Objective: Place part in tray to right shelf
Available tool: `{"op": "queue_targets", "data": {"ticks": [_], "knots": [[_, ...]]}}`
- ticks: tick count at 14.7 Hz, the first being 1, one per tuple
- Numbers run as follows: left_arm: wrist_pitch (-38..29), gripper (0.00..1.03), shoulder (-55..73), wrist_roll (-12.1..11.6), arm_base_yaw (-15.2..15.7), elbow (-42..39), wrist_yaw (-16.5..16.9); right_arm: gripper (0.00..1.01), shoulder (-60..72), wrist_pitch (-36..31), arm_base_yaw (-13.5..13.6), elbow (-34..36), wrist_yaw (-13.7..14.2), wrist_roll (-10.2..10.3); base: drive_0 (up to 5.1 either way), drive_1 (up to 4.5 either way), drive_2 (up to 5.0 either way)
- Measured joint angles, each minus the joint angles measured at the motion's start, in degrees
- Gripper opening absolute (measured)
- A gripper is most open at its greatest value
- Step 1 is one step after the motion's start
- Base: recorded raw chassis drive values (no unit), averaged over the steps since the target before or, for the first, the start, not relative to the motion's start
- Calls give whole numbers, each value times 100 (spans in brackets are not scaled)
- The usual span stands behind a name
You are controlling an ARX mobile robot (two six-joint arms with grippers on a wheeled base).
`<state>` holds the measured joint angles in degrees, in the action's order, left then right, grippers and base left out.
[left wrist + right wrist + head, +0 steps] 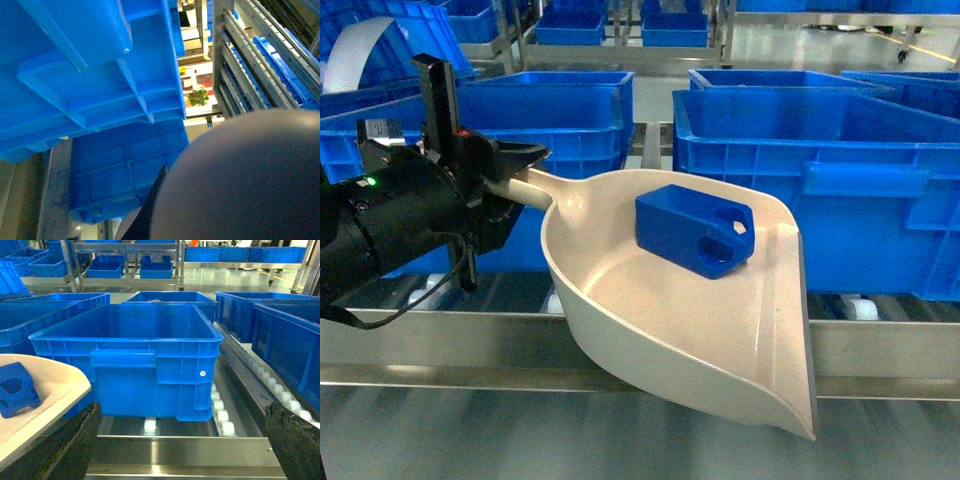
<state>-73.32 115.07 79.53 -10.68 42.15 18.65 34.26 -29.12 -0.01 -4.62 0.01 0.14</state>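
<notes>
The cream tray (pixel 670 330) hangs tilted in the air in front of the shelf's steel front rail (pixel 880 350). My left gripper (pixel 518 178) is shut on its straight handle (pixel 525 190). The blue part (pixel 692 230) lies inside the tray near its back wall, lugs pointing to the right. The left wrist view is mostly filled by blue crates, with the tray's underside (pixel 240 180) at the lower right and one dark finger (pixel 152 210) beside it. In the right wrist view the tray (pixel 45 395) and part (pixel 15 390) show at the left. My right gripper (pixel 185 440) is open and empty, facing the shelf rail (pixel 185 460).
Large blue crates (pixel 810 190) stand on the shelf's white rollers (pixel 220 415) just behind the rail, one straight ahead (pixel 130 360) and others either side. More racks with crates (pixel 675 25) stand across the aisle.
</notes>
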Motion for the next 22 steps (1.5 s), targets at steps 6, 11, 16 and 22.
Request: {"op": "queue_targets", "data": {"ticks": [6, 11, 16, 22], "knots": [[546, 13, -1340, 107, -190, -197, -1412, 98, 0, -2, 0, 0, 0, 0, 0, 0, 0], [1641, 13, -1912, -31, 457, 721, -1784, 98, 0, 4, 0, 0, -2, 0, 0, 0, 0], [5746, 13, -286, -1008, 846, 4841, -4669, 98, 2, 2, 0, 0, 0, 0, 0, 0, 0], [4898, 13, -949, -3477, 479, 4594, -5434, 98, 0, -2, 0, -2, 0, 0, 0, 0, 0]]}}
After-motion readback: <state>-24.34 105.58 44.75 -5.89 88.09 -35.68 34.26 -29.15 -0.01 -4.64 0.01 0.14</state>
